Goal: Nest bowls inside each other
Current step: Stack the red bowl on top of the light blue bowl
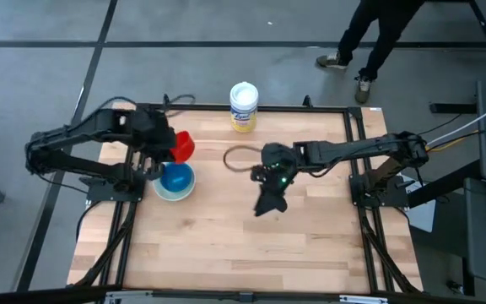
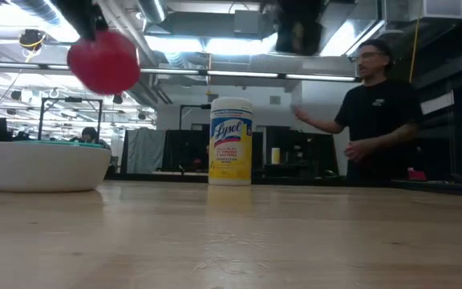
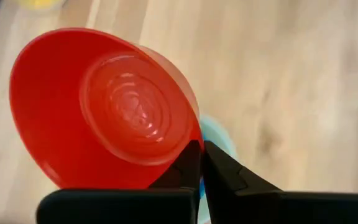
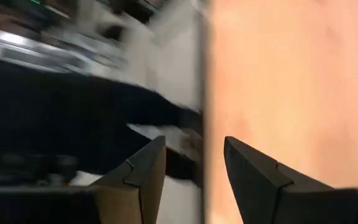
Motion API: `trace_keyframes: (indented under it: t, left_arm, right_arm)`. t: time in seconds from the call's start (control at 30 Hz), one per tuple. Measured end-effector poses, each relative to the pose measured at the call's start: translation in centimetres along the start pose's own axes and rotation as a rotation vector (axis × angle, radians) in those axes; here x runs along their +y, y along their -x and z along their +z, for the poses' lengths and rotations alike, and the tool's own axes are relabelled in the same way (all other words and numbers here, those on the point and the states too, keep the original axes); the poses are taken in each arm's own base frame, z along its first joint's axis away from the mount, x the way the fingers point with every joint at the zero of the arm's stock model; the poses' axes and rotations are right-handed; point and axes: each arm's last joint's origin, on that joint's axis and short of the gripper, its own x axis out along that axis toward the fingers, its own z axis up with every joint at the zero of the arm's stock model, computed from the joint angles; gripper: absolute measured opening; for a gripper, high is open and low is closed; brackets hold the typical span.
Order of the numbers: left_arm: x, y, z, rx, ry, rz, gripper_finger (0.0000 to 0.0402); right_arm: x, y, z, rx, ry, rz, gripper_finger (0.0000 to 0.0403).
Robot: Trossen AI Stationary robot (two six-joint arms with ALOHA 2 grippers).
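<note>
A red bowl (image 1: 183,145) hangs in the air at the table's far left, with my left gripper (image 1: 165,152) shut on it. Just nearer than it, a white bowl (image 2: 42,165) rests on its base on the table with a blue bowl (image 1: 175,178) nested inside; a teal rim (image 2: 87,144) shows above the white one. My right gripper (image 1: 268,201) hovers open over the table's middle, with nothing between its fingers (image 4: 148,168). My left gripper (image 3: 202,165) pinches the red bowl's wall at its rim (image 3: 194,142), one finger inside the bowl and one outside. The fingers slant downward. The bowl is lifted clear of the table and tipped on its side, its hollow (image 3: 135,106) facing the wrist.
A tall yellow canister (image 1: 243,106) with a white lid stands at the middle of the far edge. A loop of my right arm's own cable hangs in the air by its gripper. A person (image 2: 379,112) stands beyond the far right corner. Bare wood (image 1: 251,245) fills the near half.
</note>
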Motion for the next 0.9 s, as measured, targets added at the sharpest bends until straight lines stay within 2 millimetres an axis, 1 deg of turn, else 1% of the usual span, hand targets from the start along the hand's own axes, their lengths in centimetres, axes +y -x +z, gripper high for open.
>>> trace_keyframes:
  t: [0.07,0.2,0.33,0.4,0.47,0.6,0.73,0.9]
  left_arm:
    - [-0.2,-1.0,0.2,0.085,-0.003,0.05,0.0002]
    - [-1.2,-4.0,-0.2,0.307,-0.029,0.074,0.0002]
    - [-2.9,-7.1,-1.5,0.494,-0.045,0.09,0.0002]
    - [-3.6,-8.1,-1.9,0.502,-0.04,0.101,0.0002]
    - [-4.1,-8.8,-2.0,0.472,-0.015,0.115,0.0002]
    - [-4.8,-9.5,-1.4,0.379,0.039,0.17,0.0002]
    - [-5.1,-10.4,-1.2,0.393,0.041,0.228,0.0002]
    - [-5.6,-11.9,-0.9,0.415,0.039,0.245,0.0002]
  right_arm:
    - [-0.3,-0.1,-1.0,0.052,-0.009,-0.082,0.0166]
    - [0.2,-0.7,-2.0,0.091,0.009,-0.134,0.0166]
    - [0.9,-1.6,-3.4,0.122,0.042,-0.218,0.0166]
    - [1.2,-2.1,-4.1,0.133,0.06,-0.276,0.0166]
    - [1.5,-2.5,-4.7,0.137,0.078,-0.324,0.0166]
    - [2.1,-3.1,-5.6,0.125,0.116,-0.394,0.0166]
    - [2.3,-3.6,-6.2,0.113,0.135,-0.441,0.0166]
    - [1.8,-4.1,-7.1,0.118,0.122,-0.488,0.0166]
